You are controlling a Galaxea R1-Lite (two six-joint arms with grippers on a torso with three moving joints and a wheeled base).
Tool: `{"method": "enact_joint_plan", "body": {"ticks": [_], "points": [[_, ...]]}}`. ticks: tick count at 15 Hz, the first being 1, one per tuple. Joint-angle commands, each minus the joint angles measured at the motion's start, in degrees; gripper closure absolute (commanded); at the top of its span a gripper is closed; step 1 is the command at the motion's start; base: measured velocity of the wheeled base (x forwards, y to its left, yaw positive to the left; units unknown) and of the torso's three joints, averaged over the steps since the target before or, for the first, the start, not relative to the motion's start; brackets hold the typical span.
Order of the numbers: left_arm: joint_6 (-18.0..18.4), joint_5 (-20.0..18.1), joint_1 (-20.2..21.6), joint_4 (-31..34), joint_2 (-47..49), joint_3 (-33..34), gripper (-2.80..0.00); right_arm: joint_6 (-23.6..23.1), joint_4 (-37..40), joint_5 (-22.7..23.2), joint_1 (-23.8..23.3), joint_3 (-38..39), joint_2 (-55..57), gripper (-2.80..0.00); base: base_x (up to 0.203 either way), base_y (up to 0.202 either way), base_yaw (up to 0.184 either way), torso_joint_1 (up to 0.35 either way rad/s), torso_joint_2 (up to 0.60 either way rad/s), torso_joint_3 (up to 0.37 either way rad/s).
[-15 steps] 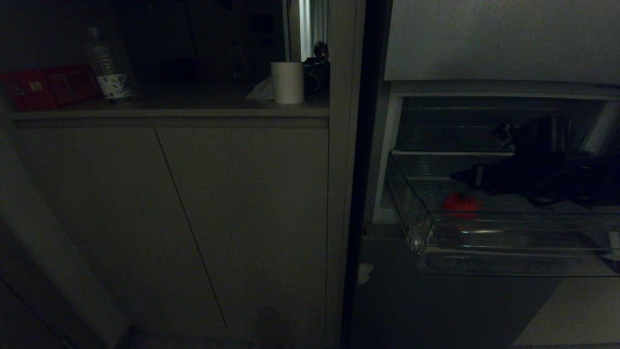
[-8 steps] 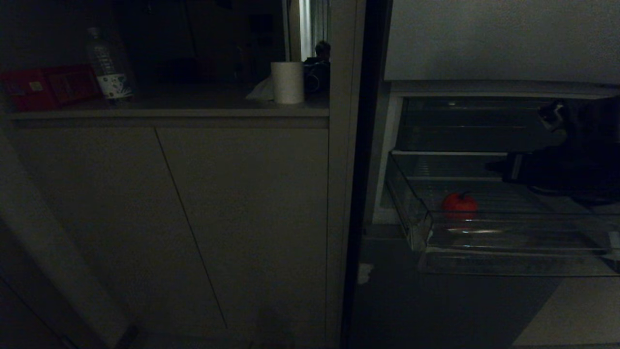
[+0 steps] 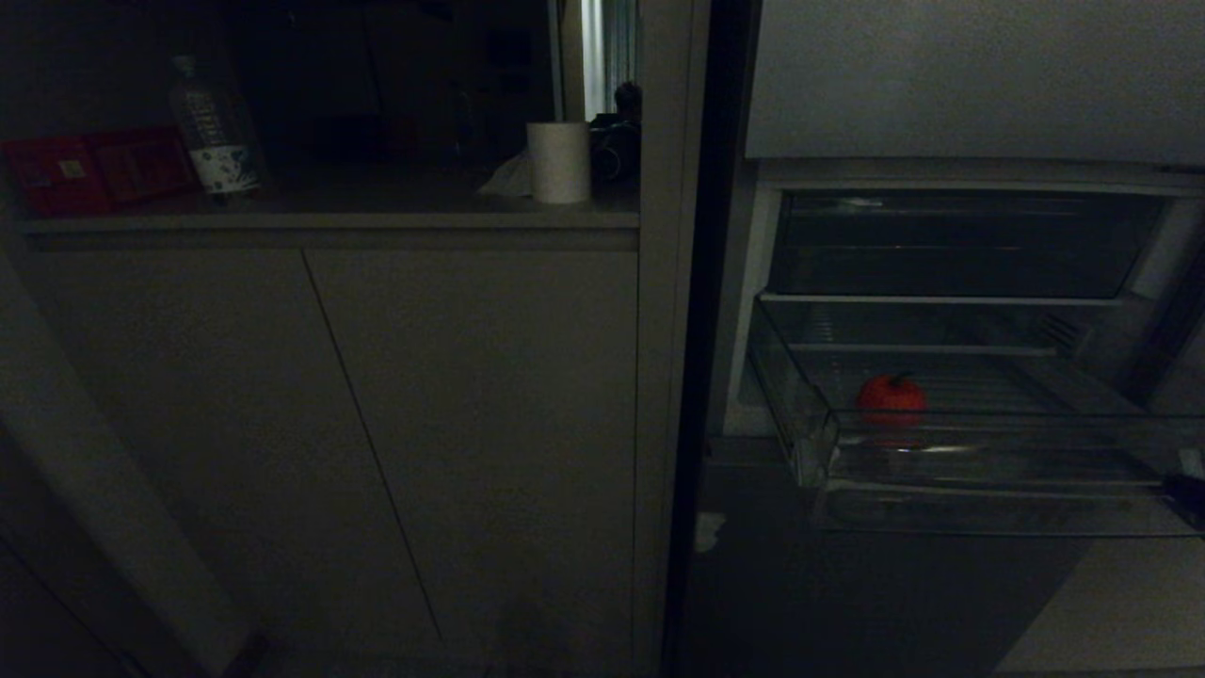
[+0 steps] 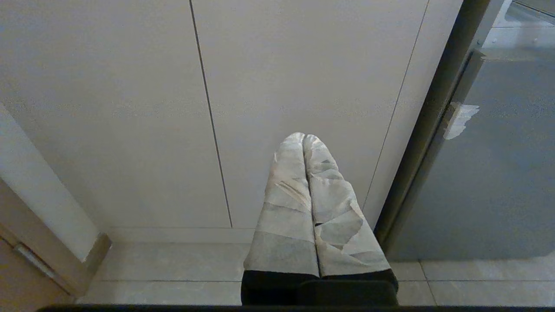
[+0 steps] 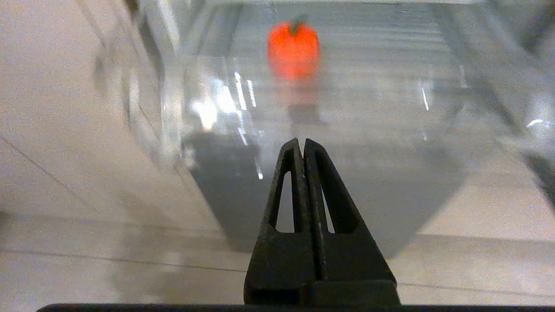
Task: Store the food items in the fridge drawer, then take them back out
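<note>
In the head view, a wide, shallow, clear plastic fridge drawer (image 3: pixel 979 452) with a ribbed floor stands pulled out of the open fridge, and one small, round red food item (image 3: pixel 891 395) with a dark stem sits on its floor towards the left side. Above it is a darker bin (image 3: pixel 951 245). On the dim counter to the left stand a clear plastic bottle (image 3: pixel 215 132), a flat red box (image 3: pixel 94 169) and a white paper roll (image 3: pixel 559 162). The left wrist view shows the left gripper (image 4: pixel 304 138), its tape-wrapped fingers pressed together, pointing at the pale cabinet doors (image 4: pixel 208 112) above the tiled floor. The right wrist view shows the black right gripper (image 5: pixel 302 142) closed on nothing, outside the drawer's glossy front, with the red item ahead of it inside the drawer, well apart.
</note>
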Motion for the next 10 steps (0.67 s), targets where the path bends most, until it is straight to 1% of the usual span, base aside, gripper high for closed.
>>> {"method": "enact_joint_plan", "body": {"ticks": [1,4,5,6,8,9,10], "points": [[0.0,0.0,0.0,0.0,0.0,0.0,0.00,-3.9,2.2,-0.8,0.0,9.8,-23.3,0.00,0.000,0.000,0.000,0.000,0.00,0.000],[0.0,0.0,0.0,0.0,0.0,0.0,0.00,-7.4,13.6,-1.7,0.5,15.9,-40.0,0.00,0.000,0.000,0.000,0.000,0.00,0.000],[0.1,0.0,0.0,0.0,0.0,0.0,0.00,-7.8,16.6,-1.6,0.8,17.4,-44.2,0.00,0.000,0.000,0.000,0.000,0.00,0.000],[0.1,0.0,0.0,0.0,0.0,0.0,0.00,-7.1,18.6,-1.3,1.0,18.5,-47.4,0.00,0.000,0.000,0.000,0.000,0.00,0.000],[0.0,0.0,0.0,0.0,0.0,0.0,0.00,-4.7,20.6,-1.1,1.3,20.6,-48.6,0.00,0.000,0.000,0.000,0.000,0.00,0.000],[0.0,0.0,0.0,0.0,0.0,0.0,0.00,-4.9,20.1,-1.0,1.3,20.8,-48.5,0.00,0.000,0.000,0.000,0.000,0.00,0.000],[0.1,0.0,0.0,0.0,0.0,0.0,0.00,-6.4,18.0,-0.9,1.3,21.7,-48.5,0.00,0.000,0.000,0.000,0.000,0.00,0.000]]}}
